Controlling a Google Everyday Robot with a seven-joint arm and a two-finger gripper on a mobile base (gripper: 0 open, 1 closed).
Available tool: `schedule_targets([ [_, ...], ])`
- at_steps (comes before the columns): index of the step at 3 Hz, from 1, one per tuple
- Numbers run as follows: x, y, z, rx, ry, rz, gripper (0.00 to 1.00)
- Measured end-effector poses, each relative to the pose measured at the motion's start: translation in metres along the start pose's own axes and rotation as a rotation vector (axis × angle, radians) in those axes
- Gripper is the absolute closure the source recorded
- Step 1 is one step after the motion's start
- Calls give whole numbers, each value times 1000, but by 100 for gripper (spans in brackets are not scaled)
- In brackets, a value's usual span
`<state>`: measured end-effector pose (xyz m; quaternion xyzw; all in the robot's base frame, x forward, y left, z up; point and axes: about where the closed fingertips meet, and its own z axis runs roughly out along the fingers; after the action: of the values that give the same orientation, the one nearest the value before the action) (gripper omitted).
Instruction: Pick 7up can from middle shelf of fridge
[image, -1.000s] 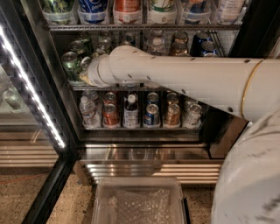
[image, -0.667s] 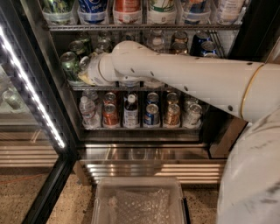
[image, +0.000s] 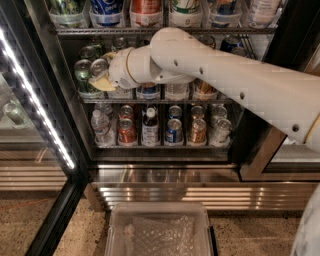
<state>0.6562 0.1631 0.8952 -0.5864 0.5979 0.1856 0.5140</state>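
The fridge (image: 49, 75) stands open, black-framed, with wire racks of drinks. My white arm reaches in from the right across the middle shelf (image: 220, 100). My gripper (image: 103, 79) is at the shelf's left end, among the front cans. A can with a silver top (image: 98, 66) sits right at the gripper's tip; its body is hidden, so I cannot tell if it is the 7up can. Dark green cans (image: 82, 70) stand just left of it. The arm hides most of the shelf's middle rows.
The rack below holds red and blue cans (image: 126, 131) and small bottles (image: 150, 125). The top rack holds large bottles in clear tubs (image: 105, 12). A white LED strip (image: 35, 100) runs down the left door edge. A clear plastic bin (image: 160, 230) sits on the floor before the steel base (image: 165, 185).
The arm's forearm has lifted and swung higher across the middle shelf. The gripper end has stayed by the left front cans.
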Motion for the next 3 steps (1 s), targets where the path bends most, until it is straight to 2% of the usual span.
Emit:
schedule_targets([
  [1,-7,-1,-37,-35,5,6,100],
  [2,-11,6,-83,-64,2,48,100],
  [3,-10,13,-133,-49,6,136,100],
])
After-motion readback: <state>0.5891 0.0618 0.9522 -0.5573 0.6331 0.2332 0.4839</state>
